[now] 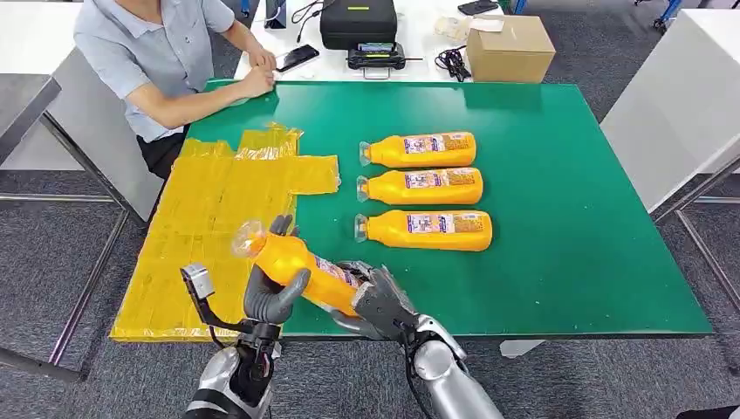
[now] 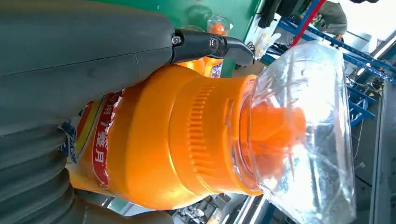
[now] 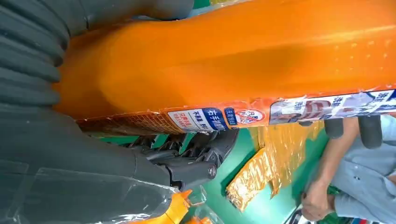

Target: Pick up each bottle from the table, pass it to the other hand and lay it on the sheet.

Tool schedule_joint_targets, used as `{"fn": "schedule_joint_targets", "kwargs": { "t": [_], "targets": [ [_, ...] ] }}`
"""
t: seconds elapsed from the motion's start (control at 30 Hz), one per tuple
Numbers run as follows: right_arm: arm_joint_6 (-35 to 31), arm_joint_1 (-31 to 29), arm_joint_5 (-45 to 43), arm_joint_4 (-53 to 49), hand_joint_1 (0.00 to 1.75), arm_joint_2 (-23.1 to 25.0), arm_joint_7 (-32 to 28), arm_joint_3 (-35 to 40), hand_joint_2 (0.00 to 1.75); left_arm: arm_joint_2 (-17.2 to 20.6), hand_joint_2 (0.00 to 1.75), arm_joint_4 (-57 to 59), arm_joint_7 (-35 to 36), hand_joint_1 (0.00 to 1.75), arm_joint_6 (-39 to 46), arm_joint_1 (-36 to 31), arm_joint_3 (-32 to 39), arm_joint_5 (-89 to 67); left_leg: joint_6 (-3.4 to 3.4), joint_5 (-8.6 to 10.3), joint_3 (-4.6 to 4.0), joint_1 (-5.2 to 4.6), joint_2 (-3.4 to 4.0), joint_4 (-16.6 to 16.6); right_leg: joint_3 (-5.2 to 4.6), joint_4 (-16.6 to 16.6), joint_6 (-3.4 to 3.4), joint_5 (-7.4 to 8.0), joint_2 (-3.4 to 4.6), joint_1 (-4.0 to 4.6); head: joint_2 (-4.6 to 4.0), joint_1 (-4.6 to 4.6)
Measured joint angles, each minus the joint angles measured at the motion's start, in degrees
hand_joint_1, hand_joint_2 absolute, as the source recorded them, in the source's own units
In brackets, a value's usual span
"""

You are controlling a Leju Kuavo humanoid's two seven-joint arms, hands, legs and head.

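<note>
An orange bottle [image 1: 301, 266] with a clear cap hangs tilted above the table's front edge, cap toward the yellow sheet [image 1: 209, 218]. My left hand [image 1: 272, 292] grips it near the neck, thumb wrapped over the front. My right hand [image 1: 380, 305] holds its base end. The left wrist view has the bottle's shoulder [image 2: 187, 140] against my left hand [image 2: 70, 56]. In the right wrist view the labelled body [image 3: 233, 60] lies in my right hand [image 3: 56, 154]. Three more orange bottles [image 1: 419, 149] [image 1: 421, 185] [image 1: 426, 230] lie in a column on the green table [image 1: 567, 218].
A person [image 1: 157, 61] sits at the table's far left corner, forearms resting near the sheet's far end. A cardboard box [image 1: 510, 48], a black case [image 1: 358, 22] and a phone [image 1: 297, 58] sit on the white table behind. A white table [image 1: 681, 96] stands to the right.
</note>
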Motion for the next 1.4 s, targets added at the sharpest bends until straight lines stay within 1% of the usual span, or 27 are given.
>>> {"fn": "schedule_joint_targets", "kwargs": {
  "t": [0.03, 0.07, 0.1, 0.13, 0.27, 0.3, 0.33, 0.4, 0.47, 0.5, 0.57, 0.6, 0.77, 0.8, 0.83, 0.87, 0.9, 0.93, 1.1, 1.23, 1.4],
  "targets": [
    [0.0, 0.0, 0.0, 0.02, 1.45, 0.0, 0.0, 0.0, 1.75, 0.0, 1.75, 0.0, 0.0, 1.75, 0.0, 0.0, 0.0, 0.0, 0.0, 0.0, 0.0, 0.0, 0.0, 0.0, 0.0, 0.0, 0.0, 0.0, 0.0, 0.0, 0.0, 0.0],
    [0.0, 0.0, 0.0, 0.02, 1.47, 0.0, 0.0, -0.02, 1.75, 0.0, 1.75, 0.0, 0.0, 1.75, 0.0, 0.0, 0.0, 0.0, 0.0, 0.0, 0.0, 0.0, 0.0, 0.0, 0.0, 0.0, 0.0, 0.0, 0.0, 0.0, 0.0, 0.0],
    [0.0, 0.0, 0.0, 0.02, 1.43, 0.0, -0.02, -0.02, 1.75, 0.0, 1.75, 0.0, 0.0, 1.75, 0.0, 0.0, 0.0, -0.09, 0.0, 0.0, 0.0, 0.0, 0.0, 0.0, 0.0, 0.0, 0.0, 0.0, 0.0, 0.0, 0.0, 0.0],
    [0.0, 0.0, 0.02, 0.06, 1.47, 0.0, -0.02, -0.02, 1.75, 0.0, 1.75, 0.0, 0.02, 1.75, 0.0, -0.01, 0.0, -0.5, 0.0, 0.0, 0.0, 0.0, 0.0, 0.0, 0.0, 0.0, 0.0, 0.0, 0.0, 0.0, 0.0, 0.0],
    [0.0, 0.0, 0.31, 0.44, 1.4, 0.11, -0.04, 0.0, 1.75, -0.02, 1.75, 0.07, -0.02, 1.75, -0.09, -0.1, -0.09, -2.19, 0.0, 0.0, 0.0, 0.0, 0.0, 0.0, 0.0, 0.0, 0.0, 0.0, 0.0, 0.0, 0.0, 0.0],
    [0.0, 0.0, 0.31, 0.5, 1.33, 0.15, -0.07, 0.0, 1.75, -0.02, 1.75, 0.11, -0.04, 1.75, -0.07, -0.16, -0.13, -2.41, 0.0, 0.0, 0.0, 0.0, 0.0, 0.0, 0.0, 0.0, 0.0, 0.0, 0.0, 0.0, 0.0, 0.0],
    [-0.02, 0.0, 0.31, 0.59, 1.33, 0.15, -0.07, 0.0, 1.75, -0.02, 1.75, 0.2, -0.07, 1.75, -0.07, -0.25, -0.15, -2.64, 0.0, 0.0, 0.0, 0.0, 0.0, 0.0, 0.0, 0.0, 0.0, 0.0, 0.0, 0.0, 0.0, 0.0],
    [-0.15, 0.0, 0.26, 0.68, 1.24, 0.15, -0.11, 0.0, 1.75, -0.02, 1.75, 0.44, -0.04, 1.75, -0.04, -0.45, -0.2, -3.04, 0.0, 0.0, 0.0, 0.0, 0.0, 0.0, 0.0, 0.0, 0.0, 0.0, 0.0, 0.0, 0.0, 0.0],
    [-0.15, 0.0, -0.15, 0.79, 1.24, 0.15, -0.2, -0.04, 1.75, -0.02, 1.75, 0.72, 0.0, 1.75, -0.04, -0.72, -0.26, -3.3, 0.0, 0.0, 0.0, 0.0, 0.01, 0.0, -0.01, 0.0, 0.0, 0.0, 0.0, 0.0, 0.0, 0.0],
    [-0.15, 0.0, -0.33, 0.81, 1.15, 0.15, -0.24, -0.07, 1.75, -0.02, 1.75, 0.87, 0.0, 1.75, 0.0, -0.83, -0.33, -3.36, 0.0, 0.0, 0.0, 0.0, 0.0, 0.0, 0.0, 0.0, 0.0, 0.0, 0.0, 0.0, 0.0, 0.0],
    [-0.15, 0.01, -0.5, 0.81, 1.15, 0.15, -0.28, -0.13, 1.75, -0.02, 1.75, 1.05, 0.02, 1.75, 0.07, -0.95, -0.42, -3.56, 0.0, 0.0, 0.0, 0.0, 0.0, 0.0, -0.01, 0.0, 0.0, 0.0, 0.0, 0.0, 0.0, 0.0],
    [-0.15, 0.01, -0.52, 0.81, 1.1, 0.15, -0.28, -0.15, 1.75, -0.02, 1.75, 1.14, 0.04, 1.75, 0.09, -1.04, -0.44, -3.69, 0.0, 0.0, 0.0, 0.0, 0.0, 0.0, -0.01, 0.0, 0.0, 0.0, 0.0, 0.0, 0.0, 0.0],
    [-0.17, 0.01, -0.55, 0.81, 1.1, 0.15, -0.31, -0.18, 1.75, -0.04, 1.75, 1.18, 0.04, 1.75, 0.11, -1.11, -0.44, -3.72, 0.0, 0.0, 0.0, 0.0, 0.0, 0.0, -0.01, 0.0, 0.0, 0.0, 0.0, 0.0, 0.0, 0.0],
    [-0.17, 0.01, -0.55, 0.81, 1.03, 0.15, -0.31, -0.18, 1.75, -0.04, 1.75, 1.18, 0.04, 1.75, 0.11, -1.11, -0.44, -3.72, 0.0, 0.0, 0.0, 0.0, 0.0, 0.0, -0.01, 0.0, 0.0, 0.0, 0.0, 0.0, 0.0, 0.0],
    [-0.15, 0.01, -0.57, 0.81, 0.86, 0.15, -0.28, -0.18, 1.75, -0.04, 1.75, 1.18, 0.04, 1.75, 0.11, -1.12, -0.44, -3.74, 0.0, 0.0, 0.0, 0.0, 0.0, 0.0, -0.01, 0.0, 0.0, 0.0, 0.0, 0.0, 0.0, 0.0],
    [-0.15, 0.01, -0.57, 0.81, 0.59, 0.15, -0.3, -0.18, 1.75, -0.04, 1.75, 1.2, 0.04, 1.75, 0.11, -1.13, -0.46, -3.76, 0.0, 0.0, 0.0, 0.0, 0.0, 0.0, -0.01, 0.0, 0.0, 0.0, 0.0, 0.0, 0.0, 0.0],
    [-0.17, 0.0, -0.57, 0.81, 0.45, 0.15, -0.31, -0.17, 1.75, -0.04, 1.75, 1.2, 0.04, 1.75, 0.13, -1.15, -0.46, -3.76, 0.0, 0.0, 0.0, 0.0, 0.0, 0.0, -0.01, 0.0, 0.0, 0.0, 0.0, 0.0, 0.0, 0.02],
    [-0.15, 0.0, -0.59, 0.81, 0.0, 0.15, -0.31, -0.2, 1.75, -0.04, 1.75, 1.22, 0.04, 1.75, 0.13, -1.16, -0.46, -3.76, 0.0, 0.0, 0.0, 0.0, 0.0, 0.0, -0.01, 0.0, 0.0, 0.0, 0.0, 0.0, 0.0, 0.02],
    [-0.46, -0.01, -0.61, 0.81, 0.0, 0.37, -0.37, -0.42, 1.75, -0.04, 1.75, 1.77, 1.33, 1.75, 1.25, -1.84, -1.27, -4.55, 0.0, 0.0, 0.0, 0.0, 0.0, 0.0, 0.0, 0.0, 0.0, 0.0, 0.0, 0.0, 0.0, 0.0],
    [-0.63, -0.04, -0.66, 0.74, 0.0, 0.92, 0.35, -0.98, 1.75, -0.04, 1.75, 1.75, 2.23, 1.75, 3.24, -1.84, -1.71, -8.22, 0.0, 0.0, 0.0, 0.0, 0.0, 0.0, -0.01, 0.0, 0.0, 0.0, 0.0, 0.0, 0.0, 0.0],
    [-1.66, 0.36, 0.31, 0.09, 0.0, 1.29, 1.09, -2.08, 1.75, -0.04, 1.75, -1.32, 2.56, 1.75, 8.09, -1.72, -3.21, -18.18, 0.0, 0.0, 0.0, 0.0, 0.0, 0.0, 0.0, 0.0, 0.0, 0.0, 0.0, 0.0, 0.0, 0.0]
  ]
}}
